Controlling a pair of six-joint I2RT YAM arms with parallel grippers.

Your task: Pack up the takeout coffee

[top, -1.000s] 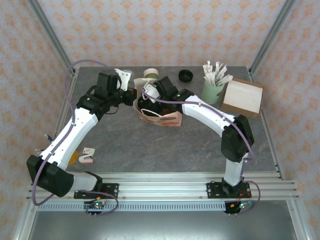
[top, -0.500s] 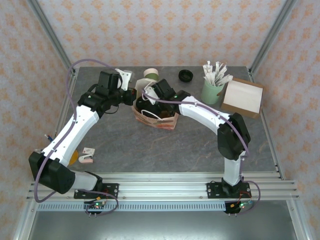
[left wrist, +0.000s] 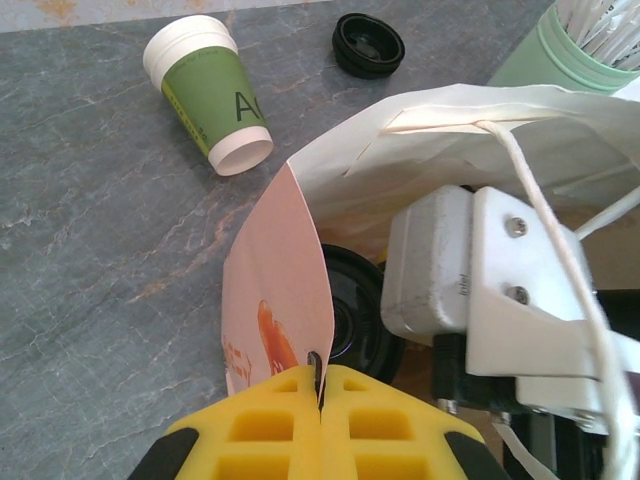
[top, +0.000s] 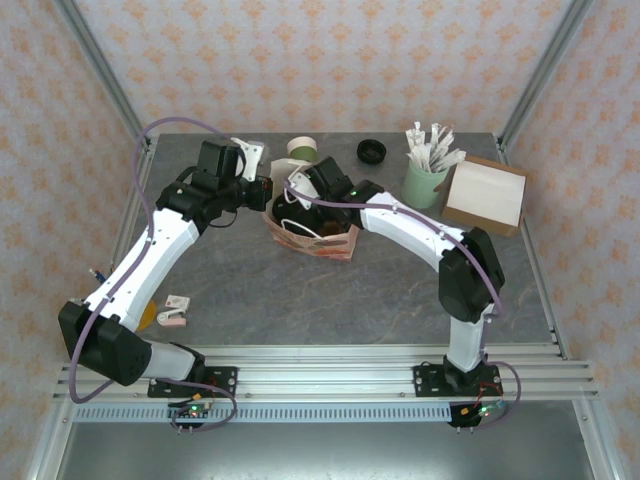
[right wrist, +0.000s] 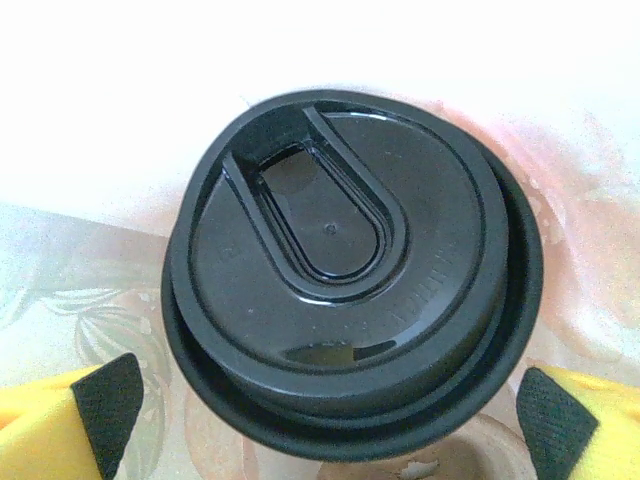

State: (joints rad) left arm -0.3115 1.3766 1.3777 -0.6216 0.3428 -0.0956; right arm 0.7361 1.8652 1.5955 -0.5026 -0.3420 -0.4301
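Observation:
A pink-printed paper bag [top: 318, 238] stands open mid-table. My left gripper [left wrist: 320, 385] is shut on the bag's near edge [left wrist: 285, 290], beside it on the left [top: 268, 193]. My right gripper [top: 300, 197] reaches down into the bag and is open [right wrist: 330, 425]. Its pads [right wrist: 105, 410] stand apart on either side of a takeout coffee with a black lid [right wrist: 350, 270] inside the bag, also seen past the bag's edge [left wrist: 360, 315]. A second cup with a green band [left wrist: 212, 92] lies on its side behind the bag [top: 303, 150]. A loose black lid [left wrist: 368, 45] lies near it [top: 371, 151].
A mint-green cup of white-wrapped sticks [top: 425, 178] and a cardboard box [top: 485, 193] stand at the back right. A small white and pink item [top: 175, 310] and a yellow disc [top: 148, 316] lie near the left arm's base. The bag's string handle [left wrist: 545, 215] runs over my right gripper.
The right arm has moved down a little inside the bag, and the bag has moved slightly with it. The left gripper has kept its hold on the bag's edge.

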